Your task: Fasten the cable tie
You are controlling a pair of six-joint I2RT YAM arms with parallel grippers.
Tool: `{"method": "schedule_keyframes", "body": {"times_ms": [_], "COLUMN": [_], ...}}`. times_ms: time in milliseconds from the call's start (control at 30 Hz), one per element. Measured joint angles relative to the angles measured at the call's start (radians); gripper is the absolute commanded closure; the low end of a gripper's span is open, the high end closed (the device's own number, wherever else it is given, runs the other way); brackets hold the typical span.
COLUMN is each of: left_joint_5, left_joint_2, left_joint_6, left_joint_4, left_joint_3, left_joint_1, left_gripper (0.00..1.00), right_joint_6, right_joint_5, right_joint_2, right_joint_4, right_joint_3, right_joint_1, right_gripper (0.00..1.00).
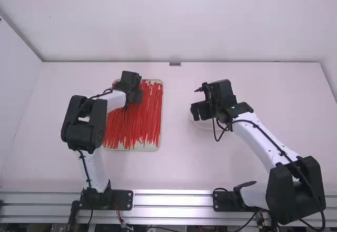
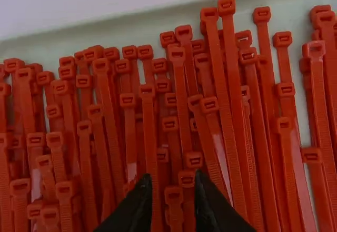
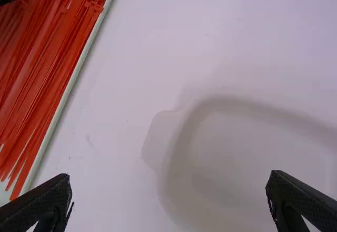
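Your left gripper (image 1: 132, 94) hangs over the far end of the tray (image 1: 160, 117), close to its far edge. In the left wrist view this gripper (image 2: 171, 183) has its jaws parted by a narrow gap. The tips are low over the red cable ties (image 2: 226, 111), and one tie's strap runs through the gap. You cannot tell from these views whether the tips touch the ties; nothing is clamped.

The cable ties (image 1: 134, 124) lie loose in a dense heap that fills the tray, heads mostly toward its far edge. The tray sits left of the middle of the table (image 1: 263, 84).

Your right gripper (image 1: 201, 110) is well apart from the ties, right of the tray. Its jaws stand spread wide and hold nothing (image 3: 171, 200). Below it a shallow translucent container (image 3: 231, 153) rests on the table, near the tray's right edge (image 3: 73, 82).
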Motion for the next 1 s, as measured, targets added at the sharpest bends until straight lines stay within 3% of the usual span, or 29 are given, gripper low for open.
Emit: {"method": "schedule_keyframes", "body": {"times_ms": [1000], "left_joint_5": [0.0], "left_joint_2": [0.0], "left_joint_6": [0.015], "left_joint_4": [0.064], "left_joint_3": [-0.041], "left_joint_1": [0.0], "left_gripper": [0.78], "right_joint_6": [0.001], "right_joint_5": [0.0], "right_joint_2": [0.0], "right_joint_4": [-0.001], "right_joint_3": [0.0], "right_joint_1": [0.0], "right_gripper": [0.02]}}
